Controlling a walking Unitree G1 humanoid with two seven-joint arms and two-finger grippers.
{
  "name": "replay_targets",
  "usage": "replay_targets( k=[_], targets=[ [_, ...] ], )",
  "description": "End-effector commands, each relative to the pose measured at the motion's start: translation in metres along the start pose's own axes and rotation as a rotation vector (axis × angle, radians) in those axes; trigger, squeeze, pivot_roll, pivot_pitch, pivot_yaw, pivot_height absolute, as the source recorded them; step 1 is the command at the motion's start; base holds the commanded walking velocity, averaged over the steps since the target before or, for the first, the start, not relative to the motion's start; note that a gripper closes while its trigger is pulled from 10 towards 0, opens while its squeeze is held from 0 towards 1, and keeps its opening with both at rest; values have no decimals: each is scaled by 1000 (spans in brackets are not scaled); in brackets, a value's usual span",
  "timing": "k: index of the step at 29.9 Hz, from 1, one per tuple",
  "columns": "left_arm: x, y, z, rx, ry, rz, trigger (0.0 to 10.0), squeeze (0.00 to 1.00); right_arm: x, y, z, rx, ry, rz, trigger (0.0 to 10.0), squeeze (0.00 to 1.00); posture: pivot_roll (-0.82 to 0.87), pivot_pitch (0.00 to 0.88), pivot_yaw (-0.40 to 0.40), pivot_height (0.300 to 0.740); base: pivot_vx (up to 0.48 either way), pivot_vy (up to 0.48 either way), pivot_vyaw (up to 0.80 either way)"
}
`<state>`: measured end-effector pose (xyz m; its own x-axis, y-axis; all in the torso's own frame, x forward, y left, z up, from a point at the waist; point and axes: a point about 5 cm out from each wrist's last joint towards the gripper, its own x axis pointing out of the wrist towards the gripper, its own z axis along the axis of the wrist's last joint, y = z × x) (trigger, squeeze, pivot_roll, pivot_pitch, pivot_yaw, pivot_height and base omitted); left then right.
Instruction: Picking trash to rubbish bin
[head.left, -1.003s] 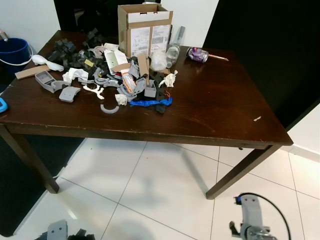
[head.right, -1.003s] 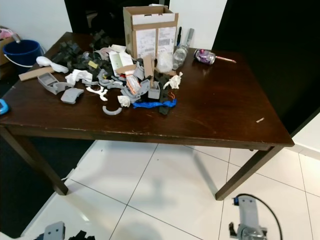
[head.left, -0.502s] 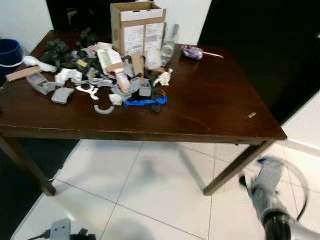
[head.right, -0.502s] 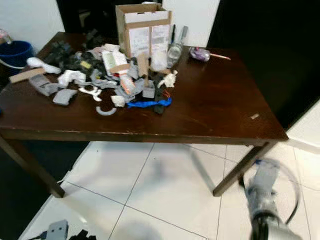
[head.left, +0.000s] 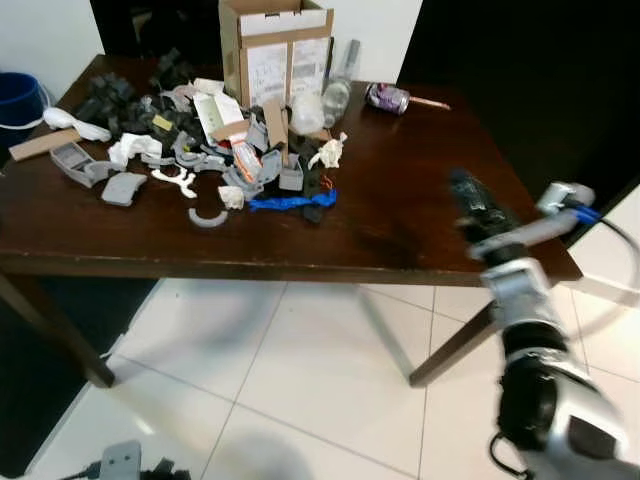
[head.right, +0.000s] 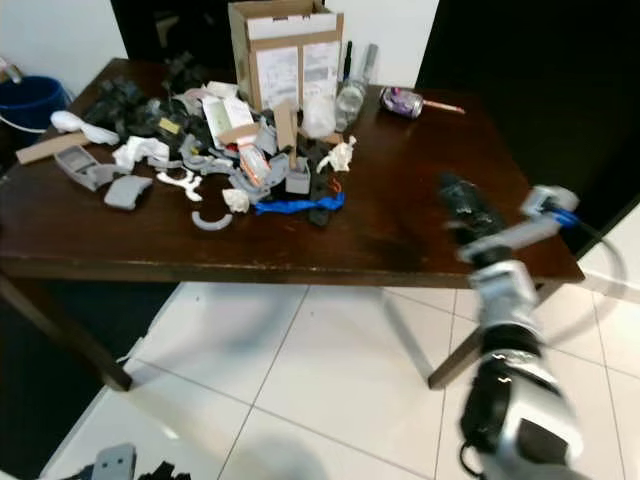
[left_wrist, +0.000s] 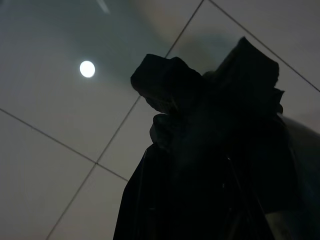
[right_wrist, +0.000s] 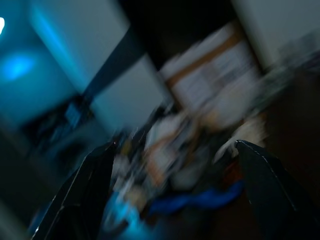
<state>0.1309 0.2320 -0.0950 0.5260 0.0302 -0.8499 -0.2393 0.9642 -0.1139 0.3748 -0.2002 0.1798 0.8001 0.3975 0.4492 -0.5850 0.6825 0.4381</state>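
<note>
Over the desk's (head.left: 420, 215) right edge hovers the right end effector (head.left: 478, 205), fingers spread, empty. Trash (head.left: 235, 150) lies heaped toward the far left corner, well apart. Best to reach leftward slowly and single out one loose piece at the heap's edge.
</note>
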Motion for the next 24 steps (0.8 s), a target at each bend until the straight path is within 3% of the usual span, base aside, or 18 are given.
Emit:
replay_targets(
  k=[1,3,10,15,17,21,24],
  targets=[
    [-1,-12,-21,-4,72,-30,10000,0,7,11,-17,-62,105,56,10000,0,170,119,-86,740,0,0,0],
    [0,-15,-21,-1,72,-37,10000,0,17,28,-43,-131,214,122,10000,0,178,121,-91,740,0,0,394],
    [1,-22,-22,-1,70,-52,10000,0,27,53,-66,-148,283,217,10000,0,194,122,-101,740,0,0,779],
    [0,-22,-25,-8,76,-52,10000,0,31,55,-67,-203,302,210,10000,0,193,121,-103,740,0,0,751],
    [0,-22,-27,-8,80,-51,10000,0,31,54,-71,-283,349,174,10000,0,191,122,-103,740,0,0,753],
    [0,-23,-28,-9,83,-51,10000,0,31,51,-75,-352,376,109,10000,0,192,124,-103,740,0,0,755],
    [0,-23,-28,-9,83,-51,10000,0,31,50,-75,-362,379,87,10000,0,192,124,-103,740,0,0,752]
  ],
)
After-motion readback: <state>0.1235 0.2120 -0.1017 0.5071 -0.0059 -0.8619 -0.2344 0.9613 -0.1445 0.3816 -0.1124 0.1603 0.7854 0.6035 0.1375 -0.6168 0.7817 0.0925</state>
